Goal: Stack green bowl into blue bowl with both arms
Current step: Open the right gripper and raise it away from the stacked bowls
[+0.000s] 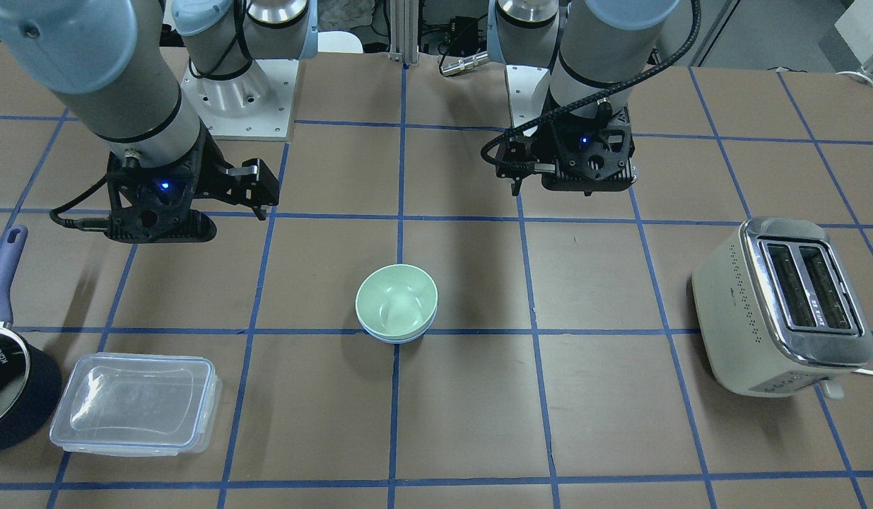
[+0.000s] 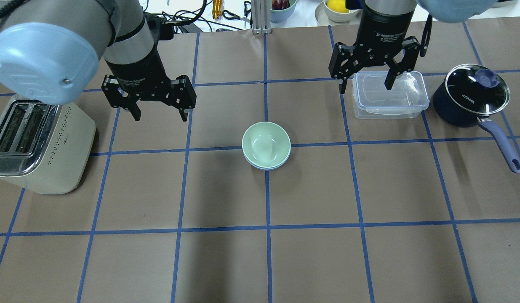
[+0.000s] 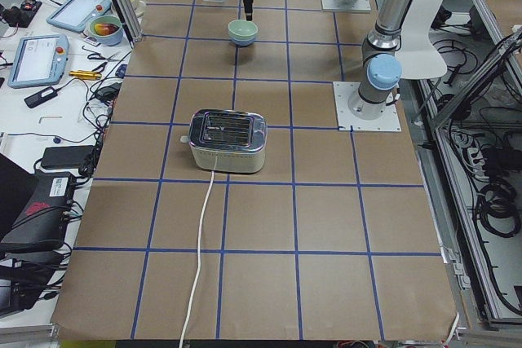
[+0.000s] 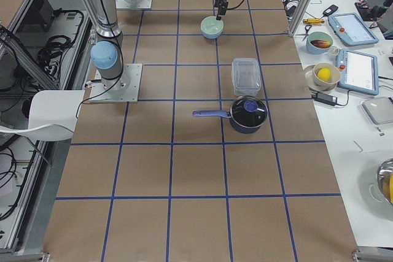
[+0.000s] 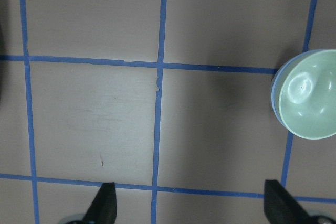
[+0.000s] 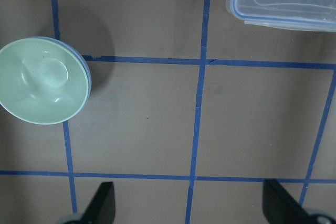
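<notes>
The green bowl (image 2: 266,143) sits nested inside the blue bowl (image 2: 266,168), of which only a thin rim shows beneath it. The pair stands upright near the middle of the brown worktop (image 2: 327,252), on a crossing of its blue tape lines (image 2: 361,189). The left pincer (image 2: 161,118) hangs above the worktop to the left of the bowls and a little farther away, its fingers spread wide and pinching nothing. A stretch of taped worktop lies between it and the bowls. In its wrist view the stacked bowls lie at the right edge, well apart from the fingertips (image 5: 105,205). The right pincer (image 2: 365,88) hangs to the far right of the bowls, also spread and holding nothing. In the overhead view its fingers overlap a clear lidded food container (image 2: 390,99). The front-facing view shows it raised and apart from that box. Just right of the container stands a dark navy saucepan (image 2: 470,99) with a glass lid, its handle pointing to the near right. A cream two-slot toaster (image 2: 36,143) stands at the left edge, beside the left arm.
</notes>
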